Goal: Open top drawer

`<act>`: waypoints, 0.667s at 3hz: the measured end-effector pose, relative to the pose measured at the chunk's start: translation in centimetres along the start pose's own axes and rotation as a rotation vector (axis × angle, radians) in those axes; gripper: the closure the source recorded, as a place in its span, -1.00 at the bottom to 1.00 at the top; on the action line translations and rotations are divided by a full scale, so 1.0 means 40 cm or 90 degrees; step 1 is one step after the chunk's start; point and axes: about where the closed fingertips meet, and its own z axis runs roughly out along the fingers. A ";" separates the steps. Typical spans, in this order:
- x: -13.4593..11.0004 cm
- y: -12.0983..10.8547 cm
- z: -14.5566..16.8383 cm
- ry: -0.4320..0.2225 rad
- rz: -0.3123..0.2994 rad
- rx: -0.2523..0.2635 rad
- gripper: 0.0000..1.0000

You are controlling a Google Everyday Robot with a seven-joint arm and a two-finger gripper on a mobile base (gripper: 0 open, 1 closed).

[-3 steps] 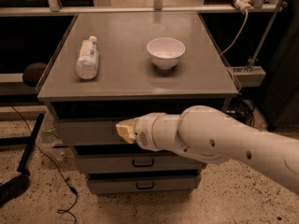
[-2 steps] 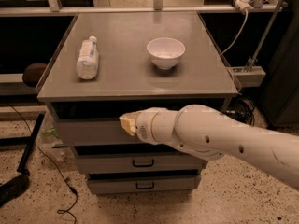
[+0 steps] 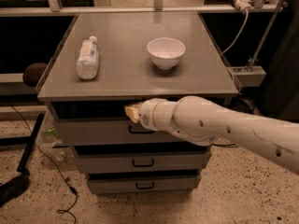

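Note:
The top drawer (image 3: 93, 132) is the tallest grey front under the cabinet top, with a dark gap showing above its front edge. Its black bar handle (image 3: 136, 131) is partly hidden behind my arm. My gripper (image 3: 132, 112) shows as a tan tip at the end of the white arm. It sits at the upper edge of the top drawer front, just above the handle and under the lip of the cabinet top. The arm comes in from the lower right.
A plastic bottle (image 3: 88, 59) lies on the grey cabinet top (image 3: 121, 78) at the left, and a white bowl (image 3: 166, 52) stands at the right. The middle drawer (image 3: 103, 163) and bottom drawer (image 3: 107, 185) are closed. Cables and a black stand lie on the floor at the left.
My gripper has come in toward the cabinet at the top drawer front's upper edge and moved slightly right. The drawers, bottle and bowl have not moved.

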 end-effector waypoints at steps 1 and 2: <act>0.022 -0.046 0.047 0.012 0.015 0.011 1.00; 0.056 -0.075 0.076 0.028 0.033 0.025 1.00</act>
